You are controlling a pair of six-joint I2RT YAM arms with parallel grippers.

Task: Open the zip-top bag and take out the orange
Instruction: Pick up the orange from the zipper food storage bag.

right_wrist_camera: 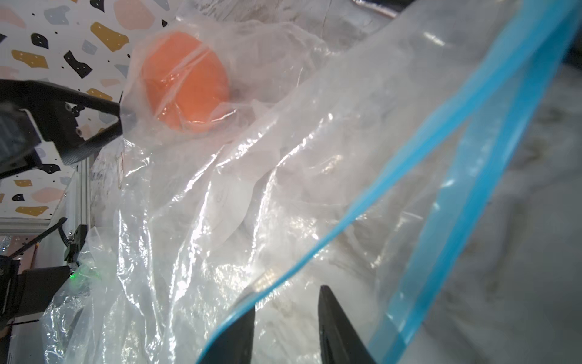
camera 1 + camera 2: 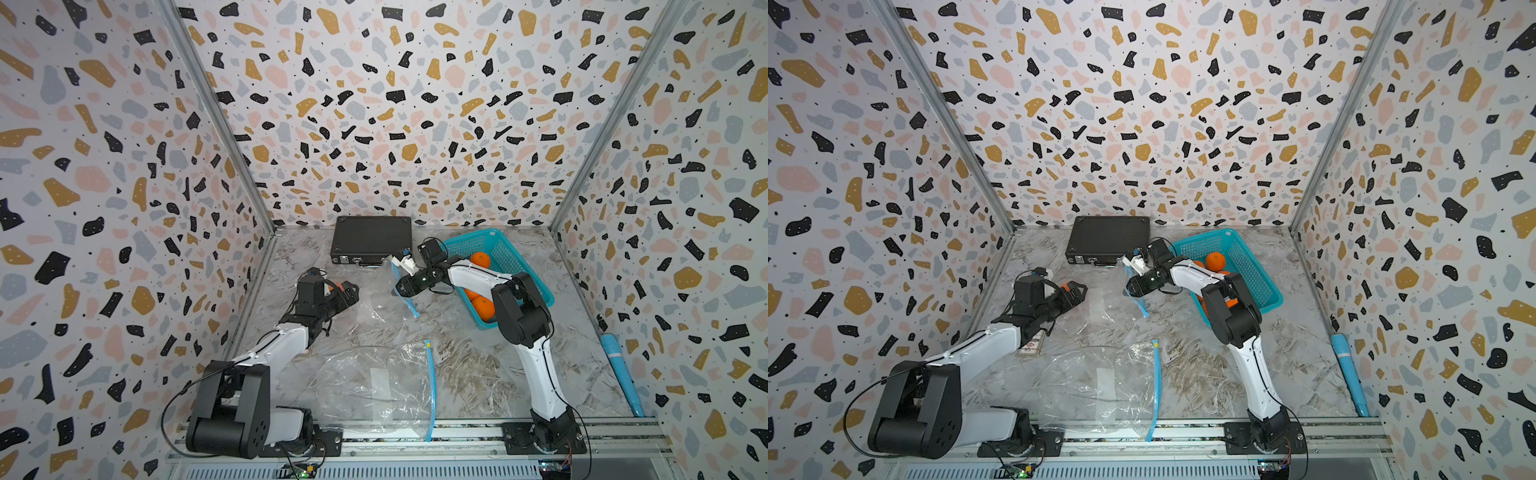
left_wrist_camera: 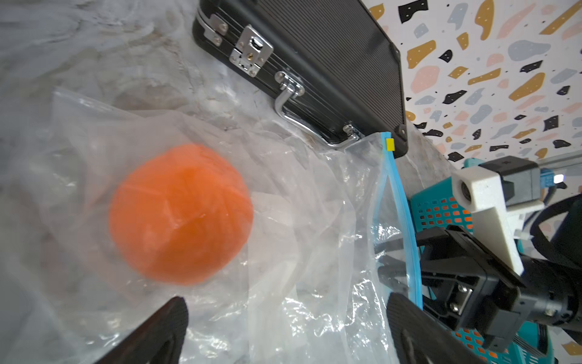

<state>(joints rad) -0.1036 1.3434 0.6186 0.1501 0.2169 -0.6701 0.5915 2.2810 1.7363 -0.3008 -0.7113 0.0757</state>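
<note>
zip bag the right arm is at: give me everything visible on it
The zip-top bag is clear, crinkled plastic with a blue zip strip and yellow tab. Its mouth is parted; the right tool has its fingers between the two blue edges. The orange sits inside at the far end, near the open left tool. It lies on the marbled tabletop.

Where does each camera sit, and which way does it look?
Top views: overhead pair looking down on table, case, basket, left arm, right arm.
Left wrist: on left arm, facing bagged orange; open left fingers show.
Right wrist: on right arm, facing bag's zip; right fingers show.
Shared: both wrist views show the orange.
</note>
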